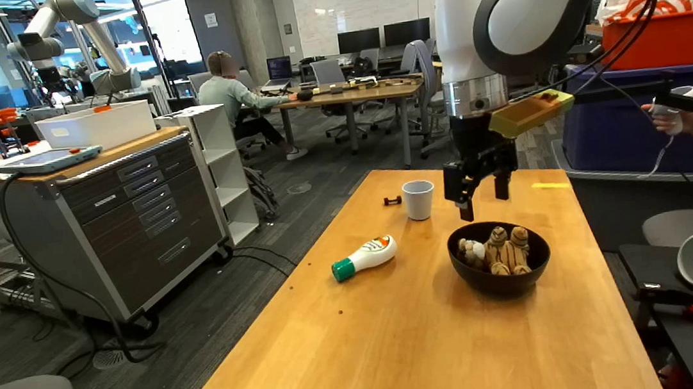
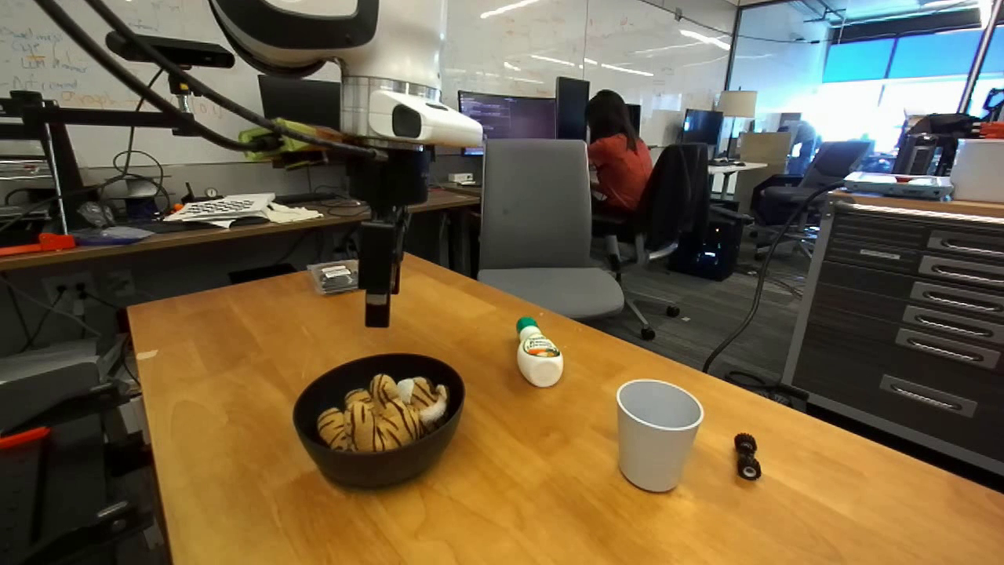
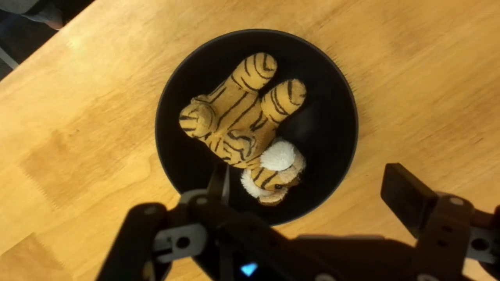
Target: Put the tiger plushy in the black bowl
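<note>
Tan tiger plushy (image 3: 238, 115): in the black bowl (image 3: 322, 121), below and off-centre from my end effector (image 1: 484, 203).
My end effector: spread wide, empty; I'd lift.

Bright glare on the whiteboard (image 1: 359, 9)

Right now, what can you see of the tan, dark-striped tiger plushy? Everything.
The tan tiger plushy, seemingly soft fabric with dark brown stripes, lies wholly inside the round matte black bowl. Stubby limbs stick out from its body; the striped head has white fluff. Whether back or belly faces up, I can't tell. Only the bowl appears to touch it; the black fingers are open, clear of it.
</note>
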{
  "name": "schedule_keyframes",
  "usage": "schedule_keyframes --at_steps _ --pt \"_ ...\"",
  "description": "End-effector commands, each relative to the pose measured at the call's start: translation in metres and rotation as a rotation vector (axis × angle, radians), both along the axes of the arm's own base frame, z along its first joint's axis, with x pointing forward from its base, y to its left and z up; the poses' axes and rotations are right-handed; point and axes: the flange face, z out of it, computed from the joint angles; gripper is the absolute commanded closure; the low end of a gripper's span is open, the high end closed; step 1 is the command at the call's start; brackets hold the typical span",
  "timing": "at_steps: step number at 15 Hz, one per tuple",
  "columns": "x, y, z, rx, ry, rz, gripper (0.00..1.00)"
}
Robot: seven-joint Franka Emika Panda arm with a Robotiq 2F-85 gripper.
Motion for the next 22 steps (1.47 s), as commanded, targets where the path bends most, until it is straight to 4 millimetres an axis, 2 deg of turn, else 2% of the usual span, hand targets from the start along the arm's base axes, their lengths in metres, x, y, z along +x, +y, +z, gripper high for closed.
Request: schedule_keyframes --at_steps 1,6,10,16,22 --pt "-0.01 0.016 0.034 0.086 -0.036 0.055 0.0" --pt "-0.032 0.031 0.079 0.242 -0.013 0.205 0.0" --pt "-0.048 0.031 0.107 0.252 0.007 0.304 0.0" --pt "-0.054 0.028 0.131 0.175 -0.103 0.335 0.0" --pt "-0.06 0.026 0.143 0.151 -0.178 0.332 0.0"
